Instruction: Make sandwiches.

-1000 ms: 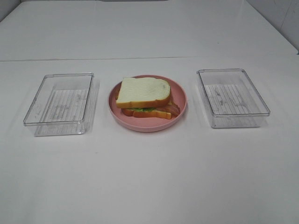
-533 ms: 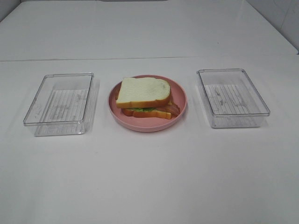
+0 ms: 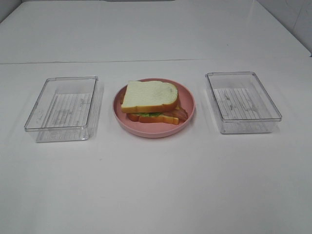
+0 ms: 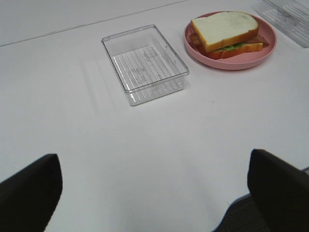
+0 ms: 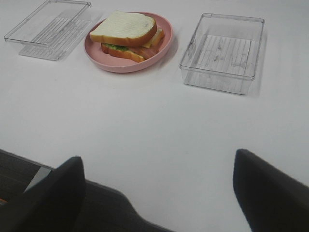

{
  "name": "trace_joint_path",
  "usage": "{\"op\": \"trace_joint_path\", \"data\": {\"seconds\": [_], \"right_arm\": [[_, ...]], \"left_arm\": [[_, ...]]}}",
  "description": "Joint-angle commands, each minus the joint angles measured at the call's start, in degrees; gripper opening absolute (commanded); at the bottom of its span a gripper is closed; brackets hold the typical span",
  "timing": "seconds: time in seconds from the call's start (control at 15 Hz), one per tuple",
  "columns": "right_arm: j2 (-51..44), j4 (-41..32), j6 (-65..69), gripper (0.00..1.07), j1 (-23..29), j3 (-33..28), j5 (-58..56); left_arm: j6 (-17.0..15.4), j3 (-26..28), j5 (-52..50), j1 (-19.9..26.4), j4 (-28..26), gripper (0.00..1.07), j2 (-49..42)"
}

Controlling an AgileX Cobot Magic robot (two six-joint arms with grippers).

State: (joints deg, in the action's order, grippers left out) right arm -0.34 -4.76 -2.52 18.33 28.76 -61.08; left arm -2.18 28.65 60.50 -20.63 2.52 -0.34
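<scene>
One assembled sandwich [image 3: 150,101] lies on the round pink plate [image 3: 187,113] at the table's middle. Its top is a white bread slice with orange-brown crust; green lettuce, reddish-brown bacon and yellow cheese show at the edges above a bottom slice. It also shows in the left wrist view [image 4: 226,31] and the right wrist view [image 5: 126,33]. My left gripper [image 4: 152,164] is open and empty, far back from the plate near the table's front. My right gripper [image 5: 157,159] is open and empty, also back at the front edge. Neither gripper shows in the high view.
An empty clear plastic box [image 3: 63,108] stands left of the plate and another [image 3: 242,101] stands right of it. The white table's front edge [image 5: 120,195] lies just under my right gripper.
</scene>
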Motion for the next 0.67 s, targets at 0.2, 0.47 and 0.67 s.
{"op": "trace_joint_path", "data": {"seconds": [0.2, 0.47, 0.67], "right_arm": [[-0.40, -0.57, -0.34, 0.78, -6.76, -0.17, 0.63], [-0.40, -0.57, -0.34, 0.78, -19.48, -0.17, 0.63], [-0.69, -0.57, -0.34, 0.78, -20.57, -0.17, 0.63]], "left_arm": [[0.23, -0.06, -0.52, 2.98, 0.00, 0.99, -0.63], [0.34, -0.06, -0.52, 15.93, 0.00, 0.99, -0.63], [0.34, -0.06, -0.52, 21.43, 0.00, 0.99, -1.43]]}}
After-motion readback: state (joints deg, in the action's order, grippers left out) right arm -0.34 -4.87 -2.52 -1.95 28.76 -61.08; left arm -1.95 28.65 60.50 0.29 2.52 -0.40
